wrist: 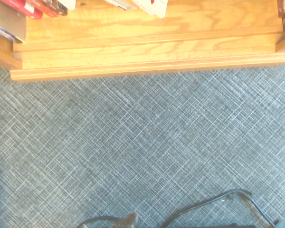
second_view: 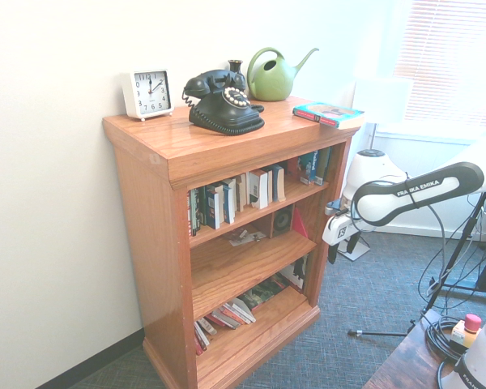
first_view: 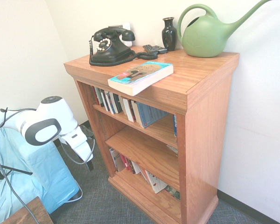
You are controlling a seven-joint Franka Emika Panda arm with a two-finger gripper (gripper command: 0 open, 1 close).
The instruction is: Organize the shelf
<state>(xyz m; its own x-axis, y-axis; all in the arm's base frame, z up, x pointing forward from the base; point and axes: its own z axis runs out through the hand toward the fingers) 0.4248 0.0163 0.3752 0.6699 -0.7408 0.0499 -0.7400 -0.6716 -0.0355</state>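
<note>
Task looks unstarted. Shelf (first_view: 196, 121) against wall; book (first_view: 140, 76) lies flat on top, overhanging front edge; bottom-tier books toppled. Gripper (first_view: 89, 163) low beside shelf, spread wide, empty.

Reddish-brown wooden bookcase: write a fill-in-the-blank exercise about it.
1. On the reddish-brown wooden bookcase, a paperback book with a teal cover overhangs the top's ____ edge.
2. The green plastic watering can stands beside a black ____.
3. The white alarm clock shows about ____ o'clock.

Missing words: front; vase; two
</note>
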